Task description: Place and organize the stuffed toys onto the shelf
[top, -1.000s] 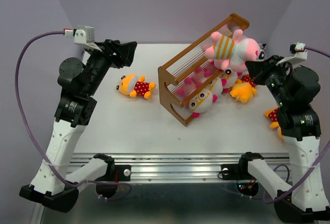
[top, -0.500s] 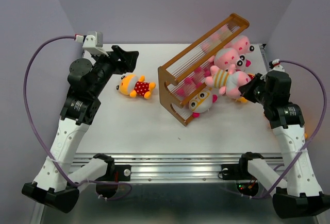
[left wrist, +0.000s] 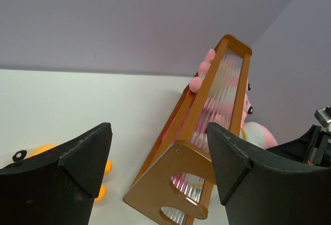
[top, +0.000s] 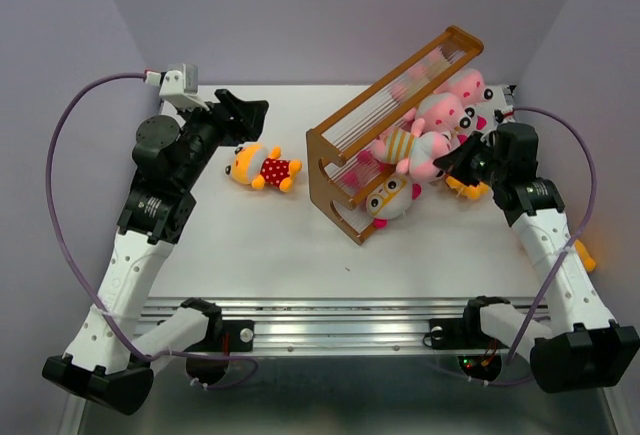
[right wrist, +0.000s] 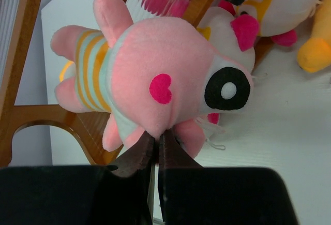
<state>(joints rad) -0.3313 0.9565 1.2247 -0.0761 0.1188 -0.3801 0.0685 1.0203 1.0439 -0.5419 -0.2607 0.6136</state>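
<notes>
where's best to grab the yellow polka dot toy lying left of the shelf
Likely the red polka-dot torso, from straight above. The yellow toy lies flat, its long axis running left to right in the top view, and its torso is narrower than the head, so the open left gripper could close across it.

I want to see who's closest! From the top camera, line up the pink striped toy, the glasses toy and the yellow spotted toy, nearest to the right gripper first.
1. Pink striped toy: pinched in the right gripper, beside the shelf.
2. Glasses toy: at the shelf's near end.
3. Yellow spotted toy: on the table, left of the shelf.
</notes>
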